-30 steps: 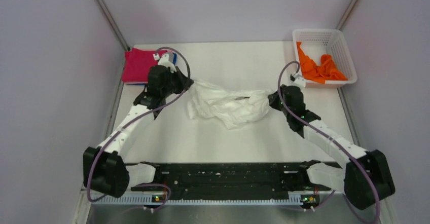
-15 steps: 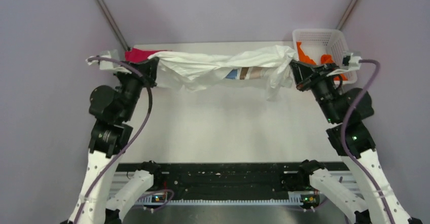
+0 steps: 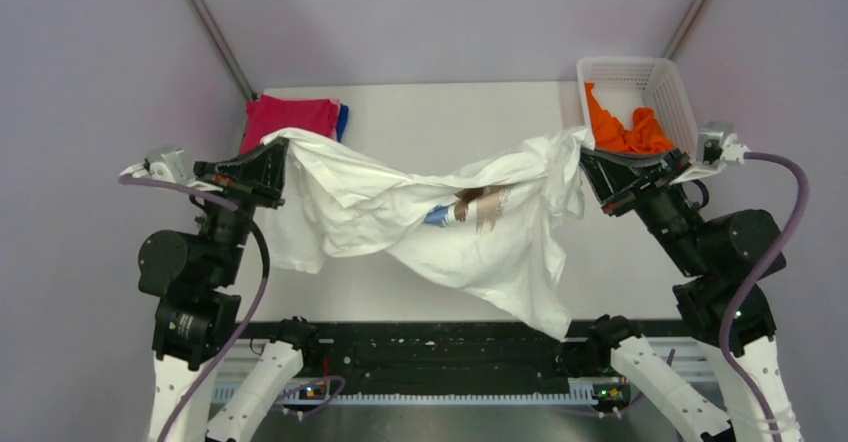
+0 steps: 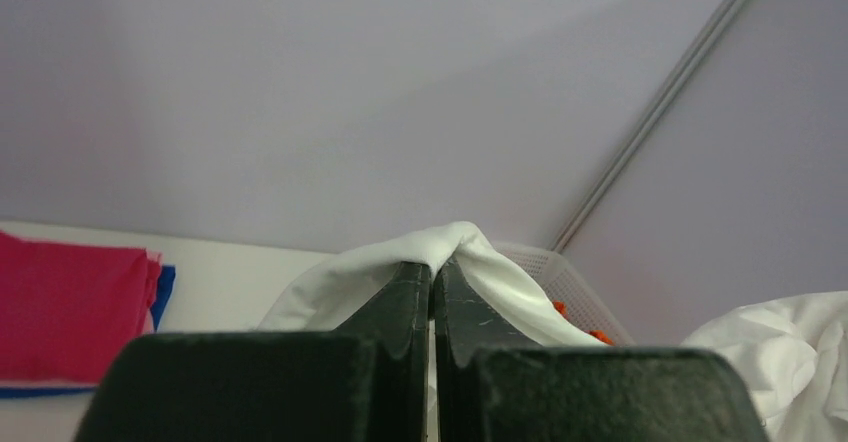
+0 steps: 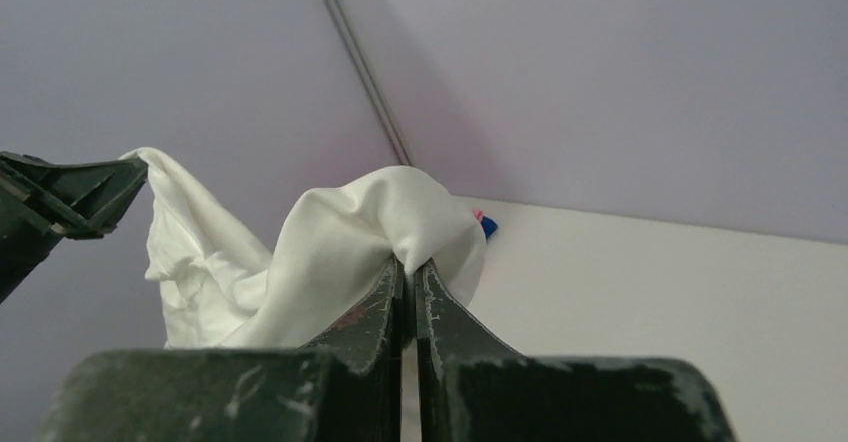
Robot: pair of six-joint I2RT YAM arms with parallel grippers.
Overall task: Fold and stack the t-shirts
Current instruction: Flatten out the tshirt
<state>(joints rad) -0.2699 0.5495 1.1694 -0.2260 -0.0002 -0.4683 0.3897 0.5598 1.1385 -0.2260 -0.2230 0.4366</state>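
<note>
White cloth hangs in the air between the two arms: the big white t-shirt (image 3: 470, 242) is stretched like a hammock above the middle of the tabletop (image 3: 450, 112), sagging in the centre, with a long fold dropping toward the near edge. A crumpled print shows on its front, brown and blue as far as I can tell through the creases. The left hand (image 3: 272, 165) is pinched shut on the shirt's upper left corner, with cloth bunched over its closed fingers (image 4: 400, 292). The right hand (image 3: 592, 165) is clamped just as tight on the upper right corner. Both hands are raised off the tabletop and well apart. At the far left corner a folded magenta-red shirt (image 3: 290, 119) lies on top of a blue shirt (image 3: 343, 120), only the blue one's edge peeping out. At the far right corner an orange shirt (image 3: 625, 134) lies crumpled inside a white lattice basket (image 3: 665, 77), just behind the right hand.
</note>
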